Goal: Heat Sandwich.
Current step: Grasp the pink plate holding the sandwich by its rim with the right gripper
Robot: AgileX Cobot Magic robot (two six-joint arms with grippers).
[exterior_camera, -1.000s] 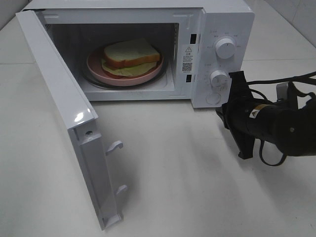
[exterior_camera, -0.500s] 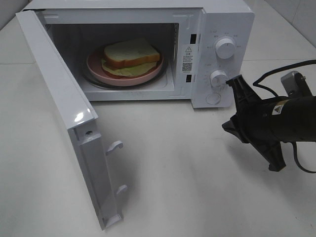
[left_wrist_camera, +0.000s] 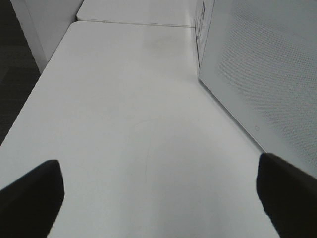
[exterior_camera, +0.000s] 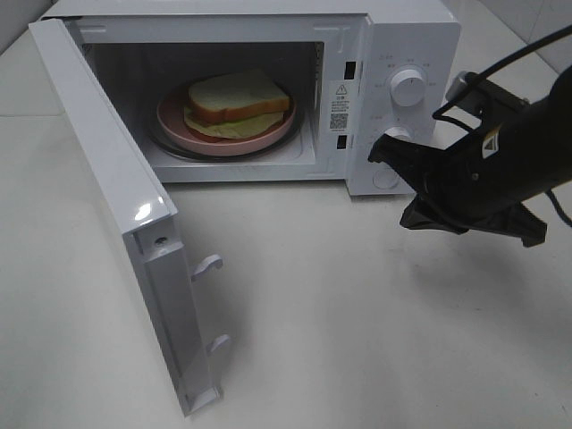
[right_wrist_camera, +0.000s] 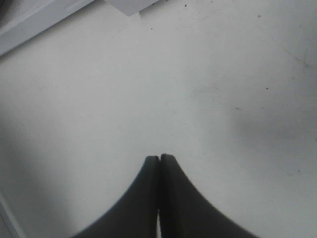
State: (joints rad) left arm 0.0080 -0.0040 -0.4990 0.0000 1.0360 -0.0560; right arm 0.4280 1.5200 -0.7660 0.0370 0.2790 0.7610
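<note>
The left claw (left_wrist_camera: 158,198) hangs with its fingers spread wide, holding nothing, over the table (left_wrist_camera: 124,124). The microwave's door (exterior_camera: 107,179) stands swung open toward the table's near left corner. The sandwich (exterior_camera: 237,96) lies on the pink plate (exterior_camera: 223,141) inside the microwave (exterior_camera: 407,36). The right claw (right_wrist_camera: 159,159), tips pressed together and empty, sits by the lower dial (exterior_camera: 398,136); whether it touches, I cannot tell. Open table runs from the microwave to the near edge.
</note>
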